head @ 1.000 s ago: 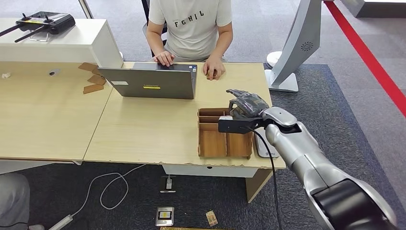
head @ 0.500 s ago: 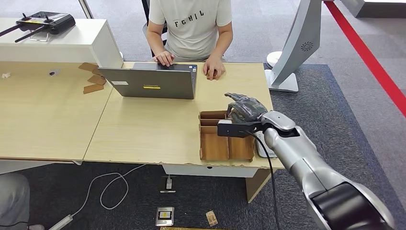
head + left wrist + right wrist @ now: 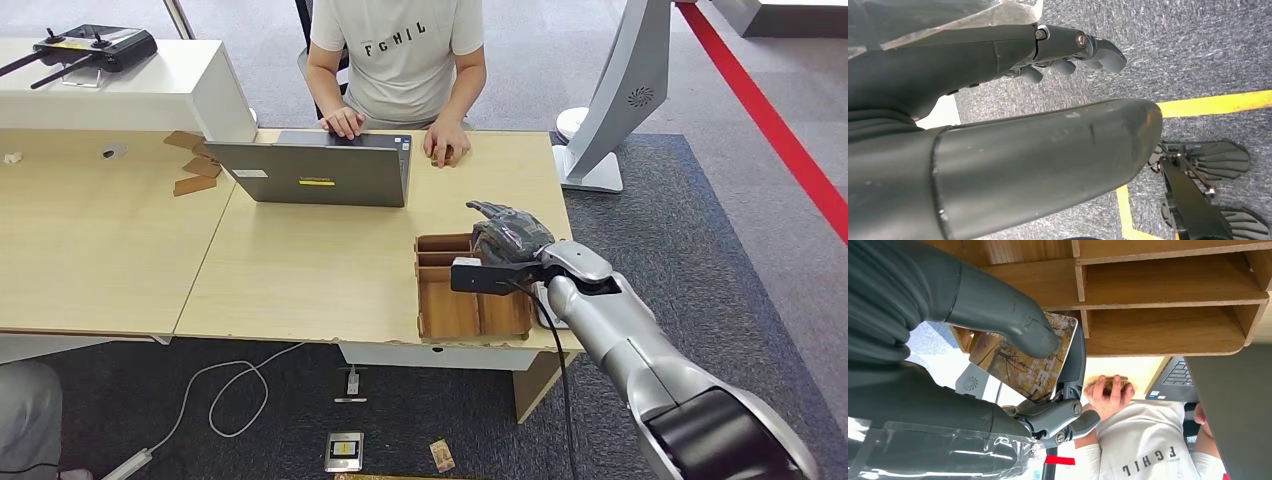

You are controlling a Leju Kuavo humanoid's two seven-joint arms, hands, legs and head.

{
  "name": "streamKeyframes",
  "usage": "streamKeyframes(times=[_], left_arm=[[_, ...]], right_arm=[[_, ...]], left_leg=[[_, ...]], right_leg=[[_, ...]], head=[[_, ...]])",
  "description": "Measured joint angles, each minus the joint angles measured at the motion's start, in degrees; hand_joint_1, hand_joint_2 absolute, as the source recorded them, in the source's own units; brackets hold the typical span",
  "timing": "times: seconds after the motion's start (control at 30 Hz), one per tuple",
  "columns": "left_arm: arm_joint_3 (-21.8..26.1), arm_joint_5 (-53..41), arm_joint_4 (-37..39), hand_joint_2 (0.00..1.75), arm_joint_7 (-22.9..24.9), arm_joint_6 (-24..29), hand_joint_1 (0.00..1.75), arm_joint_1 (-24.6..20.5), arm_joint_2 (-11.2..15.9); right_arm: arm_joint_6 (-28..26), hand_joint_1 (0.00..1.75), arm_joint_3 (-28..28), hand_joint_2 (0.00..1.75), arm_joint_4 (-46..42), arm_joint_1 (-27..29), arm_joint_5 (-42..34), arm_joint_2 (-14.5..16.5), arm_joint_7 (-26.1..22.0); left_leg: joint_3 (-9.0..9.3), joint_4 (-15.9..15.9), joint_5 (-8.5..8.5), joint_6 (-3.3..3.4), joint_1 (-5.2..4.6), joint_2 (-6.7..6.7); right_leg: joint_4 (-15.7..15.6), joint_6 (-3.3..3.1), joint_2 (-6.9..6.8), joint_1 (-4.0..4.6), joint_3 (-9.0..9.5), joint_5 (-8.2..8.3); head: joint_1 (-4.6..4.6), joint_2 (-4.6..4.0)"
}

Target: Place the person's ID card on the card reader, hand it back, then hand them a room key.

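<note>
Currently our left hand (image 3: 998, 55) hangs beside our body over grey carpet, fingers loosely apart and grasping nothing. Further right, a grey laptop (image 3: 315, 172) sits on the pale wooden table (image 3: 300, 270) before a seated person (image 3: 398, 55). At the table's right end, our right hand (image 3: 510, 238) pinches a brown patterned room key card (image 3: 1023, 357) between thumb and fingers, just above the wooden compartment tray (image 3: 470, 290).

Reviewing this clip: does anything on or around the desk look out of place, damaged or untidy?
Yes. A small card and a loose cable lie on the carpet below the desk's near edge. Torn cardboard pieces are scattered on the desk left of the laptop. The right robot hand holds a patterned card normally.
</note>
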Motion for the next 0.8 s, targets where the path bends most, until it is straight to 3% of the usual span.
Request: streamKeyframes(times=[0.43, 0.8], left_arm=[[0.00, 0.02, 0.00, 0.00, 0.15, 0.01, 0.00, 0.00, 0.05], [0.00, 0.02, 0.00, 0.00, -0.06, 0.01, 0.00, 0.10, 0.07]], right_arm=[[-2.58, 1.75, -0.12, 1.75, -0.42, -0.02, -0.19, -0.23, -0.72], [-3.18, 1.75, -0.43, 1.75, -2.46, -3.84, -0.09, -1.04, -1.33]], left_leg=[[-0.01, 0.00, 0.00, 0.00, 0.00, 0.00], [0.00, 0.00, 0.00, 0.00, 0.00, 0.00]], right_leg=[[0.00, 0.00, 0.00, 0.00, 0.00, 0.00], [0.00, 0.00, 0.00, 0.00, 0.00, 0.01]], head=[[-0.01, 0.00], [-0.01, 0.00]])
